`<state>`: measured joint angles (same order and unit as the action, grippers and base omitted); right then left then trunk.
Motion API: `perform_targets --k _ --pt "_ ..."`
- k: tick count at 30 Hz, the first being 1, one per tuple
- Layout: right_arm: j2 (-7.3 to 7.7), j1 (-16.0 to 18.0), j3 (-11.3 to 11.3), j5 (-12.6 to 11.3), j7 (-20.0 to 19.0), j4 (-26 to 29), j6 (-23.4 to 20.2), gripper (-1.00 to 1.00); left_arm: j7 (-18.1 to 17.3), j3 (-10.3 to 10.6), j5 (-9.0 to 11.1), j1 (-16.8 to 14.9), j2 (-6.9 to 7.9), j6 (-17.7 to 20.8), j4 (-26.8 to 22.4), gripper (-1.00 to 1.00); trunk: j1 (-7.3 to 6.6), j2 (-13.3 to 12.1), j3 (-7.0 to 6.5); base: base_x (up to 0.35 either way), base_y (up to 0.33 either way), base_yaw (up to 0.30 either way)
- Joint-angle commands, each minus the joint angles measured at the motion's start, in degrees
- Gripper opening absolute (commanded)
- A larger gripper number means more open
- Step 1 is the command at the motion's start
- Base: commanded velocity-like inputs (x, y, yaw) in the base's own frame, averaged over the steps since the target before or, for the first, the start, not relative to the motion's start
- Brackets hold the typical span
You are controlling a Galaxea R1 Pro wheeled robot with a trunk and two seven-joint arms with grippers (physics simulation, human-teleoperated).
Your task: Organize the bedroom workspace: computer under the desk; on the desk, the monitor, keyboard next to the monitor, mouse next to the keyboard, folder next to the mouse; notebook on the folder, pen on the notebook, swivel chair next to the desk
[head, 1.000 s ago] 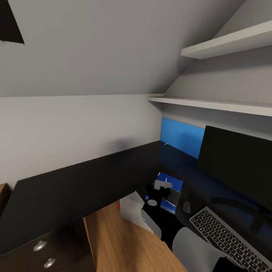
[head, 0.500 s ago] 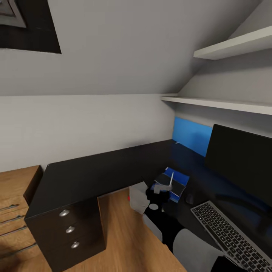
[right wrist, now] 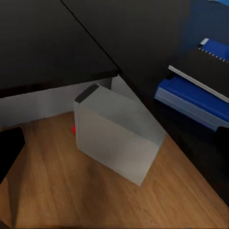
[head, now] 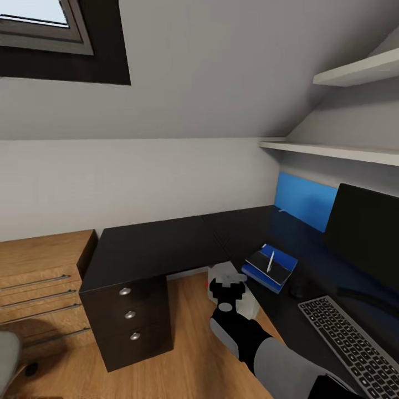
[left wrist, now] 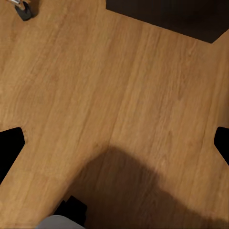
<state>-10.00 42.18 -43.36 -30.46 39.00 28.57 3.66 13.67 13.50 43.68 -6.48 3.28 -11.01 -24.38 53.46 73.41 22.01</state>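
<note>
On the glossy black desk lies the blue folder with a dark notebook stacked on it and the white pen on top. In the right wrist view the folder and notebook sit at the desk's edge. The monitor stands at the right, the keyboard in front of it, and a small dark mouse between keyboard and folder. The grey computer stands on the floor under the desk. My right gripper hangs open above it. My left gripper is open over bare floor.
A black drawer unit closes the desk's left end, with a light wooden cabinet beside it. A grey chair part and a caster show low on the left. White shelves run above the monitor.
The camera has swung left and pulled back. My right gripper has let go of the pen, which now lies on the notebook, and has drawn back off the desk.
</note>
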Motion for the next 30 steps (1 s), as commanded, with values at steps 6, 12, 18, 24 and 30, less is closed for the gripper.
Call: perform_targets --k 6,12,18,24,30 --pt "0.0 0.1 -0.6 -0.6 -1.1 -0.3 0.4 1.0 0.4 0.5 0.4 0.0 0.06 -0.1 -0.1 1.0 -1.32 -2.4 -1.02 -0.002 0.0 0.041" --pt "0.0 0.1 -2.0 -0.6 -5.3 -0.5 0.4 1.0 0.3 0.5 0.6 0.0 -0.69 0.4 -0.1 1.0 -2.64 -4.8 -2.09 0.0 0.0 0.003" --pt "0.0 -0.2 -3.9 -0.7 -8.4 -1.1 0.4 1.0 0.3 0.5 0.8 0.0 -1.5 0.6 -0.1 1.0 -3.96 -7.2 -3.17 0.0 0.0 0.0" --pt "0.0 -6.7 -4.0 -0.4 -20.3 -20.5 14.2 1.0 0.4 0.4 0.5 0.0 -2.99 0.0 -0.1 1.0 -5.28 -9.6 -4.25 0.0 0.0 0.0" --pt "0.0 -10.3 -3.7 -0.5 -25.6 -28.7 17.8 1.0 0.4 0.4 0.4 0.1 -3.17 -0.1 0.0 1.0 -6.59 -12.0 -5.32 0.0 0.0 0.0"
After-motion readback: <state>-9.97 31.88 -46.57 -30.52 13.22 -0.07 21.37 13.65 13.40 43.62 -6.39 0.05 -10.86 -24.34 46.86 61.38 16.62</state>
